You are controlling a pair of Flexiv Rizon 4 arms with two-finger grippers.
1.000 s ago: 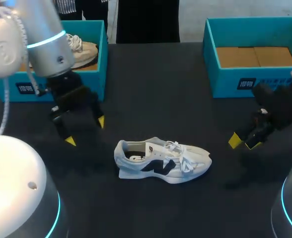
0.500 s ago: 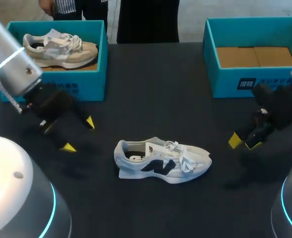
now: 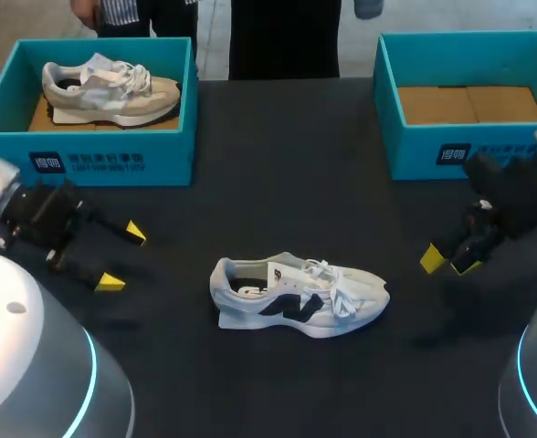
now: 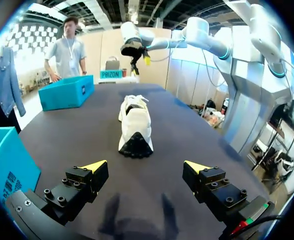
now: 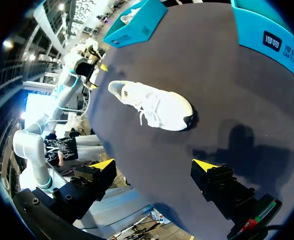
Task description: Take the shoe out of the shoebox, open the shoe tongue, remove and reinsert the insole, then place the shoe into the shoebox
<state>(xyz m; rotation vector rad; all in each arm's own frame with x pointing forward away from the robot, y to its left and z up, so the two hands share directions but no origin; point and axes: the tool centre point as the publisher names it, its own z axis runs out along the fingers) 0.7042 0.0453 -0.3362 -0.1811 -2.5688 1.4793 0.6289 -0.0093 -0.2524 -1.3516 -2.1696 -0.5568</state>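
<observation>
A white shoe (image 3: 300, 297) with a dark side logo lies on its sole in the middle of the black table, toe to the right. My left gripper (image 3: 122, 257) hovers open to the left of its heel, a clear gap away. In the left wrist view the shoe (image 4: 134, 122) lies ahead of the open gripper (image 4: 147, 167), heel toward it. My right gripper (image 3: 448, 263) stands open to the right of the toe, holding nothing. Its wrist view has the shoe (image 5: 154, 105) ahead of the gripper (image 5: 154, 164), toe nearer. The empty teal shoebox (image 3: 451, 151) sits at the back right.
A second teal box (image 3: 113, 160) at the back left holds a beige shoe (image 3: 104, 87). In the left wrist view a corner of this box (image 4: 7, 160) is beside the left finger. The right box wall (image 5: 272, 40) is well clear of my right gripper.
My left arm has drawn back to the left and lowered, uncovering the back-left box and its beige shoe. Its gripper stays open. The right arm and the white shoe have not moved.
</observation>
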